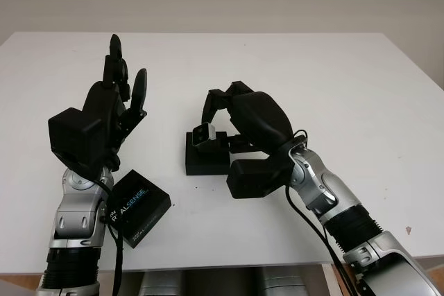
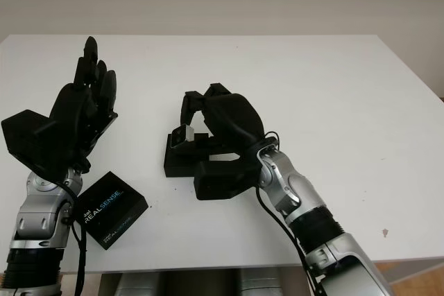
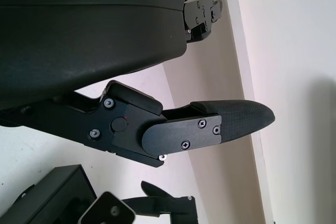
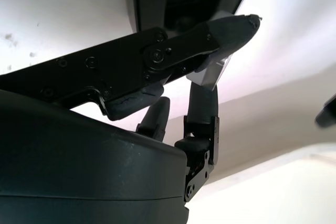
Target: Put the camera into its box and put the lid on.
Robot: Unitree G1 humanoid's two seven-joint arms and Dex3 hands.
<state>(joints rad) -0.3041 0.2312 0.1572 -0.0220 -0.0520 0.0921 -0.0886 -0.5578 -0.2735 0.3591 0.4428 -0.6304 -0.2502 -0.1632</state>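
Right hand [image 1: 220, 105] gripped the camera [image 1: 204, 134] just above its box [image 1: 206, 155]; I judged lowering came next. Left hand [image 1: 114, 98] hung open, lid [image 1: 139, 207] beneath.

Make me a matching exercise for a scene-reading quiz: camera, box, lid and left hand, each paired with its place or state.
Things:
1. camera
2. box
3. lid
4. left hand

Places or states:
A. lying on the table near its front edge, logo up
B. raised, open, holding nothing
C. gripped by the right hand
D. open, mid-table, under the camera

Pairs: 1-C, 2-D, 3-A, 4-B
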